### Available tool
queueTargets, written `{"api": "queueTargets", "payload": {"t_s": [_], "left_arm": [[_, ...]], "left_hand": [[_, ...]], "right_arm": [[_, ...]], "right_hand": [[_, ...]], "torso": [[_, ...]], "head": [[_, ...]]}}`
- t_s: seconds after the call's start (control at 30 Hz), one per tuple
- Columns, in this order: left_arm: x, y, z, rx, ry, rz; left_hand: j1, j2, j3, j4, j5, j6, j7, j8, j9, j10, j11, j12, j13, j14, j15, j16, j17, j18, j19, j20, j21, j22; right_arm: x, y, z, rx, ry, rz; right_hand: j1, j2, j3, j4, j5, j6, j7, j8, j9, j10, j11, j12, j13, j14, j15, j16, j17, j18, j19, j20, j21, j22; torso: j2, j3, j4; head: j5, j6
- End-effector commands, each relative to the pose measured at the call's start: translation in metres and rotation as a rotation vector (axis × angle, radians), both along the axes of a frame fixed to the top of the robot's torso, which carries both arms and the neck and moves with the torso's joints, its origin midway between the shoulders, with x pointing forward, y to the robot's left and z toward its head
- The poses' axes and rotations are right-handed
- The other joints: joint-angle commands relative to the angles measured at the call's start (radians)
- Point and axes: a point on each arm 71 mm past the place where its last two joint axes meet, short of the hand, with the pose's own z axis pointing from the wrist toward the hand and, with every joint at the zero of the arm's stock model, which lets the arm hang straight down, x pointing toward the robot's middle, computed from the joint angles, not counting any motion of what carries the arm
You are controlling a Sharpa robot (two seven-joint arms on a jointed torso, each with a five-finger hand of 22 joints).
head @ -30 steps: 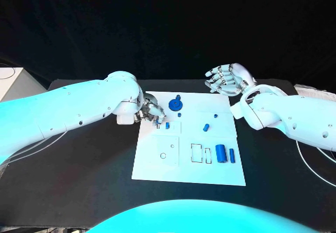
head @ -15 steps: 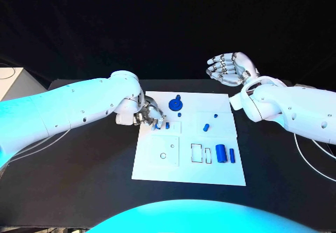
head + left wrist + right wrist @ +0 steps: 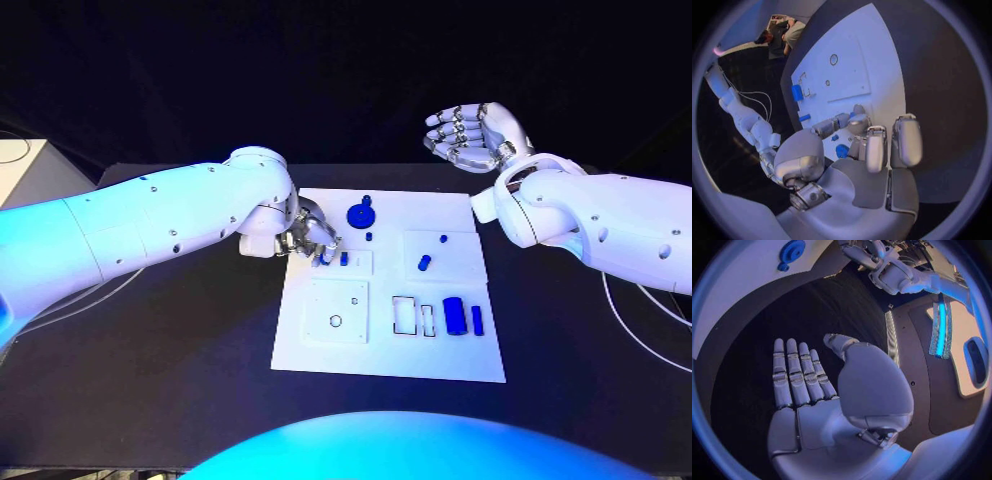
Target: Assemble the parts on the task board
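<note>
The white task board (image 3: 433, 360) lies mid-table. On it are a blue gear (image 3: 361, 213), a short peg (image 3: 424, 263), a thick blue cylinder (image 3: 454, 315) and a thin bar (image 3: 477, 320). My left hand (image 3: 307, 236) is curled down over the board's far left part, beside a small upright peg (image 3: 343, 258). In the left wrist view my left hand (image 3: 873, 145) brings thumb and a finger together on a small blue piece (image 3: 852, 115) just above the board (image 3: 848, 65). My right hand (image 3: 473, 138) hangs raised beyond the board's far right corner; its palm (image 3: 817, 385) is flat and holds nothing.
The black table (image 3: 173, 340) surrounds the board. A white box (image 3: 22, 165) stands at the far left edge. The right wrist view shows a pale tray (image 3: 967, 355) off to the side and the gear (image 3: 791, 250) on the board.
My right hand has lifted and drawn back, farther from the board's far edge. The left hand's fingers have shifted slightly toward the upright peg.
</note>
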Motion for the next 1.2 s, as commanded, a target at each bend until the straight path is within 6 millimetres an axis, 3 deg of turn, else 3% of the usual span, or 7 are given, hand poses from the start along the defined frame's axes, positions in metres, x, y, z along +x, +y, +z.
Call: {"api": "queueTargets", "payload": {"t_s": [0.03, 1.2], "left_arm": [[0.0025, -0.0021, 0.0033, -0.009, -0.054, -0.001], [-0.0003, 0.0047, -0.0059, 0.014, -0.032, 0.003]], "left_hand": [[0.006, 0.014, 0.153, -0.155, 0.101, 0.059, -0.052, -0.003, 0.002, 0.004, -0.001, 0.005, 0.000, 0.106, -0.008, 0.003, 0.263, -0.008, 0.007, -0.003, 0.006, 0.104], [0.007, 0.016, 0.150, -0.155, 0.103, 0.060, -0.052, -0.005, 0.003, 0.004, -0.001, 0.005, 0.001, 0.106, -0.009, 0.003, 0.263, -0.009, 0.008, -0.003, 0.007, 0.105]], "right_arm": [[0.0002, 0.0015, 0.0011, 0.007, -0.009, 0.017], [0.0016, 0.0026, -0.0005, 0.007, 0.008, 0.025]], "right_hand": [[-0.007, 0.007, -0.002, -0.009, 0.005, 0.007, 0.043, -0.010, -0.003, -0.004, 0.008, -0.021, -0.003, -0.010, 0.003, -0.016, -0.019, 0.005, -0.018, 0.005, -0.004, -0.022], [-0.010, 0.011, -0.011, -0.017, 0.007, 0.006, 0.051, -0.027, -0.012, -0.002, 0.015, -0.074, -0.003, -0.009, 0.010, -0.034, -0.050, 0.006, -0.019, 0.008, -0.002, -0.056]], "torso": [[0.000, 0.0006, 0.0001], [-0.001, 0.0013, -0.0001]], "head": [[0.000, 0.000], [-0.002, 0.000]]}}
